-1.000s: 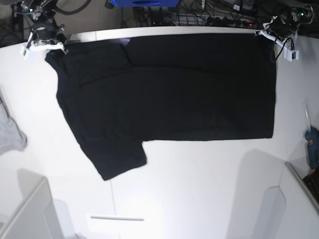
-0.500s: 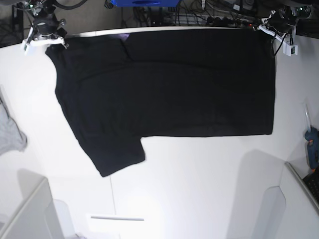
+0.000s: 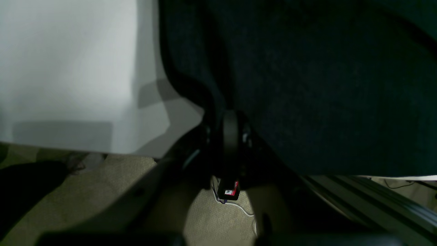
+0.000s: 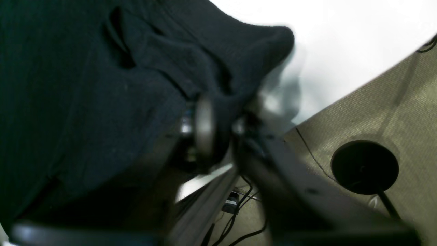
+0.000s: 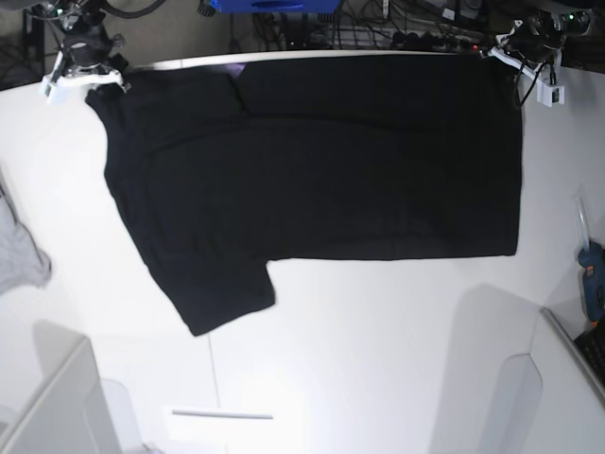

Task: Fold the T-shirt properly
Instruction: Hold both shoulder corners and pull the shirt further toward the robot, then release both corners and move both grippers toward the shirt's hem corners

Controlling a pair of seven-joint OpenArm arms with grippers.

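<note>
While the black T-shirt point(image 5: 321, 161) lies spread flat on the white bench point(image 5: 378, 359), its top edge runs along the far side — one sleeve sticks out toward the near left. No box or bin shows anything inside it. The right jaws point(image 4: 222, 131) sit at the far left corner, with dark cloth between them, but the picture is blurry and I cannot tell how tight they are. The left jaws point(image 3: 230, 143) sit at the far right corner — closed on the shirt's edge.
</note>
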